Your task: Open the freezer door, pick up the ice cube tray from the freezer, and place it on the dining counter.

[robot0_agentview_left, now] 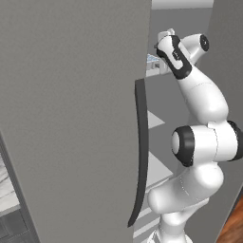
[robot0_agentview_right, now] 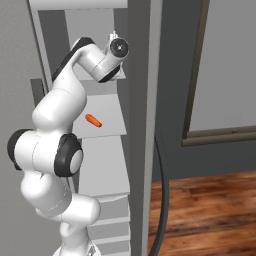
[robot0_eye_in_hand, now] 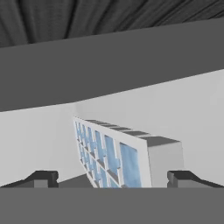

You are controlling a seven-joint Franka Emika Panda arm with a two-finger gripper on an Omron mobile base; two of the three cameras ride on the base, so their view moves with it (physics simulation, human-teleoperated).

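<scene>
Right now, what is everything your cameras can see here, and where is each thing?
freezer door: one, matte grey, swung open at left, with a dark curved handle
freezer shelves: several, pale grey, stacked inside the open compartment
ice cube tray: one, pale rim with light blue cells, on an upper shelf between the fingertips
small object: one, orange, lying on a middle shelf
floor: brown wood, lower right
arm: one, white with dark joints, reaching into the freezer
gripper: one, dark fingertips, open around the tray

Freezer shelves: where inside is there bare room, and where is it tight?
The shelf with the small orange item is bare around it, and the shelf below looks bare. It is tight on the top shelf: the open gripper straddles the ice cube tray, with the freezer's inner wall alongside.
</scene>
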